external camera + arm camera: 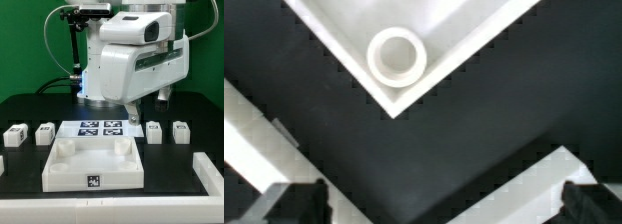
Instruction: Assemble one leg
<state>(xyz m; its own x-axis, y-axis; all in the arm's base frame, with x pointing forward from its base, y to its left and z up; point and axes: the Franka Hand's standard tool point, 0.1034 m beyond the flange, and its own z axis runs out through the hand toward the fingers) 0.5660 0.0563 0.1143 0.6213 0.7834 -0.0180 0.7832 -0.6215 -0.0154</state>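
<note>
Four alike white legs with marker faces stand in a row on the black table: two at the exterior view's left (15, 135) (45, 132) and two at its right (153, 130) (180, 130). The large white square panel (95, 168) with raised corner sockets lies in front of them. My gripper (147, 104) hangs above the table by the panel's front right corner. In the wrist view the gripper (441, 206) is open and empty. Its dark fingertips (295, 205) stand wide apart over black table. A panel corner with a round socket (397, 55) lies ahead. No leg shows in the wrist view.
The marker board (100, 127) lies flat between the two pairs of legs, behind the panel. A white part (208, 175) sits at the exterior view's right edge. White strips (535, 180) cross the wrist view near the fingers. The arm's bulky white body fills the upper middle.
</note>
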